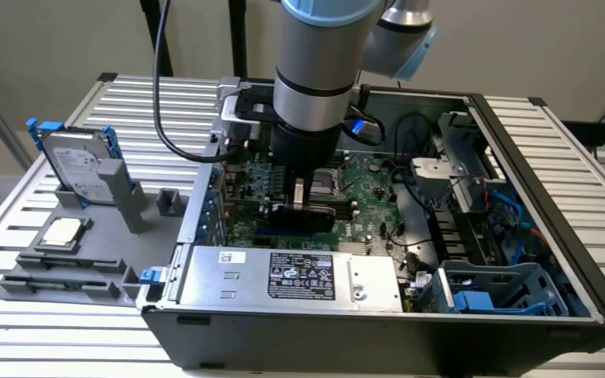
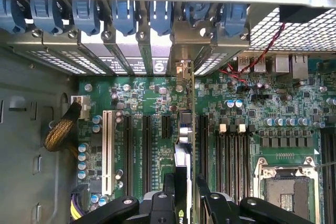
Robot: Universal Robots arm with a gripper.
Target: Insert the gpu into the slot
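On the exterior view's left, outside the case (image 1: 387,340), a gray fixture (image 1: 132,206) holds a hard drive (image 1: 79,167) standing upright and a processor chip (image 1: 63,230) lying flat. Inside the case, a silver power-supply box (image 1: 281,276) lies along the near wall, the green motherboard (image 1: 374,189) covers the floor, and a blue-gray drive cage (image 1: 491,287) fills the corner at the exterior view's right. The arm reaches down into the middle of the case, with the gripper (image 1: 300,206) low over the bright-blue slot (image 1: 281,233).

The wrist view adds the hold itself. The fingers (image 2: 169,196) are closed on either side of the gpu (image 2: 185,129), which stands edge-on. Its bracket end meets the case's rear wall, under a row of blue latches (image 2: 126,17). A white slot (image 2: 107,150) lies to one side of the card, black memory slots (image 2: 231,156) and the CPU socket (image 2: 286,188) to the other. Whether the card is seated cannot be told.
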